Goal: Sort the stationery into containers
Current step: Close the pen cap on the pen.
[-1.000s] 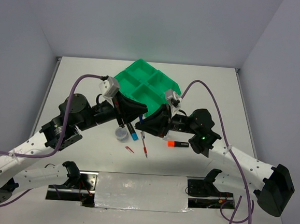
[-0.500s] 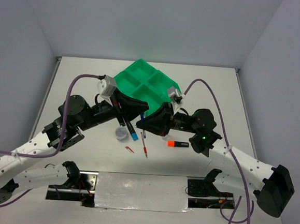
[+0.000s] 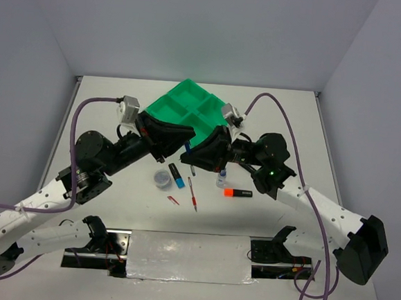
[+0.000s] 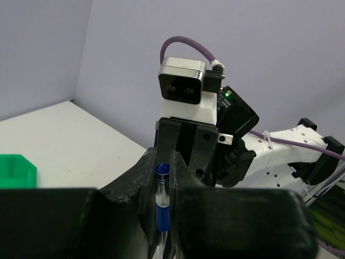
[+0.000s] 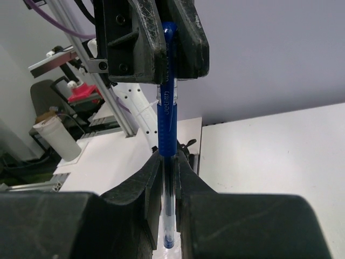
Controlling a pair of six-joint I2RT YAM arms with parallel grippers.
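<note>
A white table [image 3: 305, 144] stands enclosed by plain, pale grey-violet walls [image 3: 196, 31] at its left, back and right, under soft even light, with a shiny metal strip [image 3: 188, 257] along its near edge.

From above, the blue pen [image 3: 187, 147] shows only as a short stub. The rest is buried between the left fingers [image 3: 170, 132] and the right fingers [image 3: 207, 152]. Both arms cover the near corner of the green tray [image 3: 191, 97]. A red sliver [image 3: 173, 201] on the table [image 3: 121, 102] is too small to name. In the left wrist view the pen runs off the bottom edge, and the left edge cuts the tray down to one corner. In the right wrist view the left fingers hide the pen's top, and the background is fairly sharp.
</note>
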